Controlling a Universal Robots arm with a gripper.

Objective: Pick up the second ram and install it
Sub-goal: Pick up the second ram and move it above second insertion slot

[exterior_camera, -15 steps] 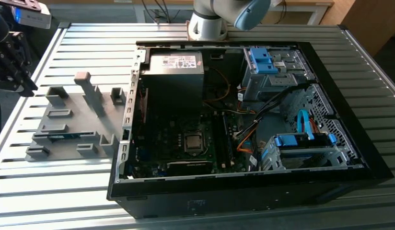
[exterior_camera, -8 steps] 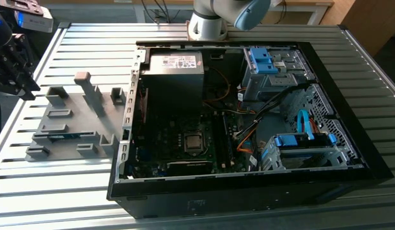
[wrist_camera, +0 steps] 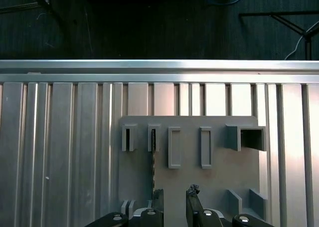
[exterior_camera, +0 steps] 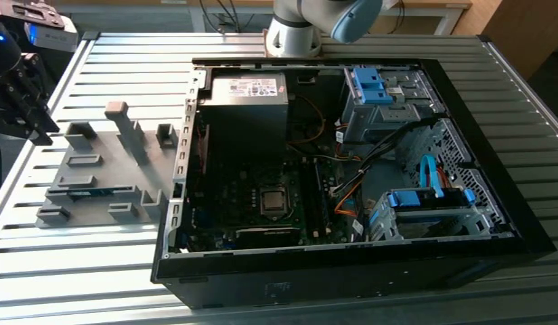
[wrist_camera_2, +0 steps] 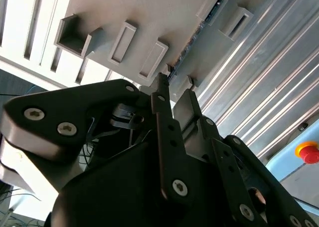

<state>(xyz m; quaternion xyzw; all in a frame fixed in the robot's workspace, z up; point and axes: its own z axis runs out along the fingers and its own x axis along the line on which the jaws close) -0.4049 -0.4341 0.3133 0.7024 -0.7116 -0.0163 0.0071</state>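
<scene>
- Second ram (wrist_camera: 153, 162): seen edge-on, standing in a narrow slot of the grey fixture (wrist_camera: 219, 172), not lifted.
- Gripper (wrist_camera: 174, 197) hangs over one end of the fixture; fingers (wrist_camera: 194, 207) are parted with a small gap and grip nothing.
- The ram's line runs right beside one fingertip, outside the gap; contact cannot be told.
- Exterior view: the fixture lies on the slatted aluminium table (exterior_camera: 80, 284), just beside the open PC case (exterior_camera: 351, 284), on the exterior view's left.
- The case lies flat with its side open; inside are the power supply (exterior_camera: 244, 95), CPU socket (exterior_camera: 274, 200) and blue drive-bay latches (exterior_camera: 370, 84).
- Red stop button (wrist_camera_2: 309, 152) sits past the table edge in the second wrist view.
</scene>
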